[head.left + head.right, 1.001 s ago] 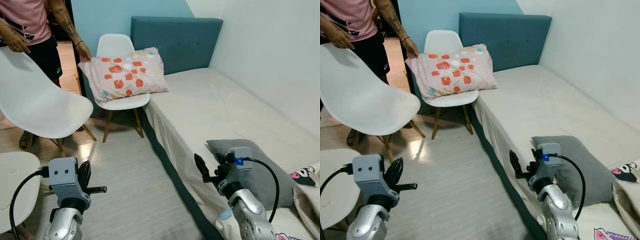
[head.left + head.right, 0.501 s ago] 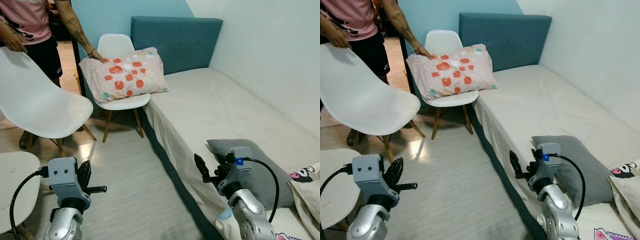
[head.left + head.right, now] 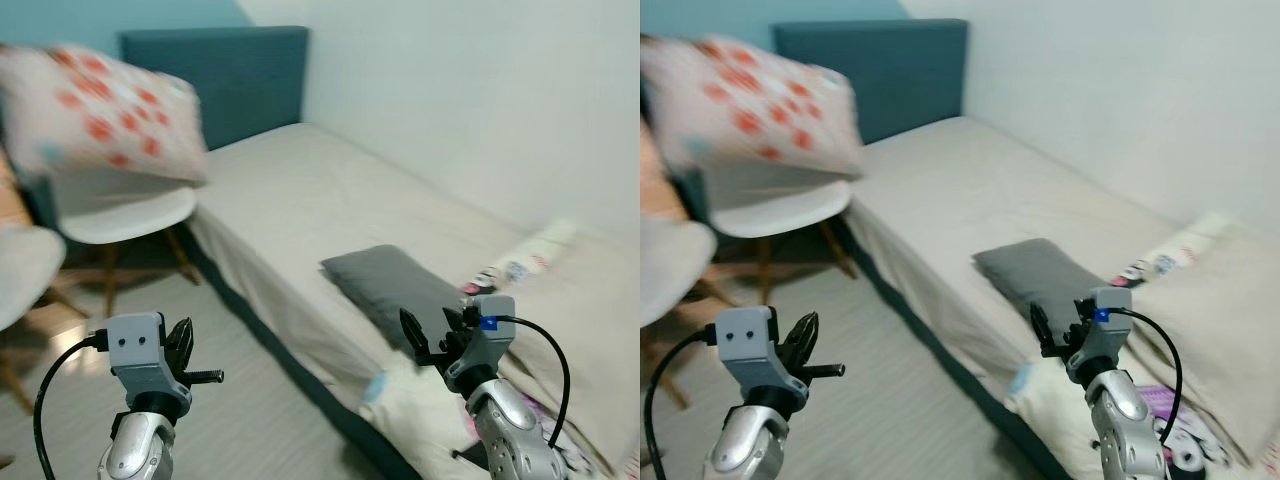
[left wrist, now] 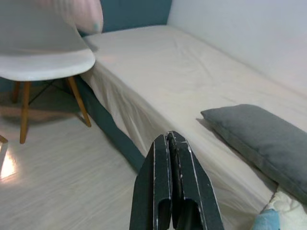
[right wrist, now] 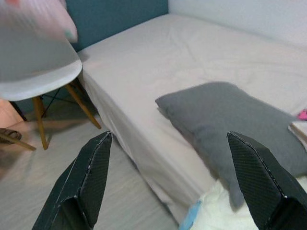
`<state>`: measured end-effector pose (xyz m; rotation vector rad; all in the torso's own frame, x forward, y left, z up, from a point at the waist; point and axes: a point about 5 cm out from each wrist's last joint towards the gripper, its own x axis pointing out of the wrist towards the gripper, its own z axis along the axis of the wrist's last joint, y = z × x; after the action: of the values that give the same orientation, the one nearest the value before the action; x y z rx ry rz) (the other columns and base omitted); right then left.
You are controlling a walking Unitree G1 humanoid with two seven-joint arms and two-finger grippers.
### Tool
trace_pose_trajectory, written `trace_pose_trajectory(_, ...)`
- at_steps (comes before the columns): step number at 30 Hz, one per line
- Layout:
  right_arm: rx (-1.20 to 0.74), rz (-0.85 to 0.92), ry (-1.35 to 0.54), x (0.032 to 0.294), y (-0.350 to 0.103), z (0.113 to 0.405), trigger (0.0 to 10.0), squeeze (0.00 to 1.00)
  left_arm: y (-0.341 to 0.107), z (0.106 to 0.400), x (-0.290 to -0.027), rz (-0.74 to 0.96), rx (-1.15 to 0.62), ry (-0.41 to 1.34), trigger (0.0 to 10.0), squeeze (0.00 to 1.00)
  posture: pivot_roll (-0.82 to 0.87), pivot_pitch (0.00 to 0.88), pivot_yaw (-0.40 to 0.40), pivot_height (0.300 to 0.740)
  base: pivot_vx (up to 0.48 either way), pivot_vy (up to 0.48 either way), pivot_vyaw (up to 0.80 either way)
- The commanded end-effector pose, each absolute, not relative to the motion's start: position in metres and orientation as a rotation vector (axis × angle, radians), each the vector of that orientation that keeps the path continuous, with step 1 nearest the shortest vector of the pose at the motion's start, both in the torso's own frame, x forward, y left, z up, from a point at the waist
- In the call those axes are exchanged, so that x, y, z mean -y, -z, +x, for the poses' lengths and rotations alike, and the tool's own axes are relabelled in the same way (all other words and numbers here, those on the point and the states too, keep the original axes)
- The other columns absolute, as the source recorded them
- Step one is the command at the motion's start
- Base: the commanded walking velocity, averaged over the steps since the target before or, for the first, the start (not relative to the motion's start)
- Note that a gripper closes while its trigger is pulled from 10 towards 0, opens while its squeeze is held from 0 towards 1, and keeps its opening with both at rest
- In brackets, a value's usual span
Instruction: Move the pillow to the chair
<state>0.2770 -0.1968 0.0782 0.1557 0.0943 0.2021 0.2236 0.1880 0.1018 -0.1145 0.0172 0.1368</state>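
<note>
Pillow point(image 3: 385, 290), the grey one, lies on my bed point(image 3: 330, 190) at about two o'clock, ungrasped. My right gripper point(image 5: 168, 177) hangs before it, fingers spread wide; my left gripper point(image 4: 170, 143) is clenched empty. White chair point(image 3: 780, 205) at ten o'clock has a floral pillow point(image 3: 750, 110) above it.

At ten o'clock we see a pale pink pillow point(image 3: 95, 110) dotted with red-orange blobs and a few teal ones, blurred, over a white chair point(image 3: 125, 205) with light wooden legs. Behind it at eleven o'clock stands a dark teal headboard point(image 3: 225, 75). Our bed point(image 3: 330, 190) wears a cream sheet with a dark teal base. At its middle lies a plain grey pillow point(image 3: 385, 290). The wall point(image 3: 470, 90) at one o'clock is off-white. The floor point(image 3: 250, 420) is pale grey wood grain. Our grippers have black fingers point(image 5: 88, 179) on silver arms.
</note>
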Motion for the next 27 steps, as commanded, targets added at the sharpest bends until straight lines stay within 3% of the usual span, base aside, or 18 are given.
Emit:
trace_pose_trajectory(1, -0.109, 0.167, -0.2, 0.1977, -0.0762, 0.2771, 10.0, 0.0, -0.0981, 0.2239, -0.1855, -0.121, -0.034, -0.129, 10.0, 0.0, -0.04, 0.0, -0.108, 0.74, 0.0, 0.0, -0.8)
trace_pose_trajectory(19, -0.109, 0.165, -0.2, 0.1976, -0.0777, 0.2792, 10.0, 0.0, -0.104, 0.2241, -0.1889, -0.091, -0.008, -0.184, 10.0, 0.0, -0.05, 0.0, -0.117, 0.74, 0.0, 0.0, -0.8)
trace_pose_trajectory(27, -0.109, 0.162, -0.201, 0.1981, -0.0785, 0.2804, 10.0, 0.0, -0.0995, 0.2245, -0.195, -0.167, -0.038, -0.243, 10.0, 0.0, -0.05, 0.0, -0.119, 0.74, 0.0, 0.0, -0.65)
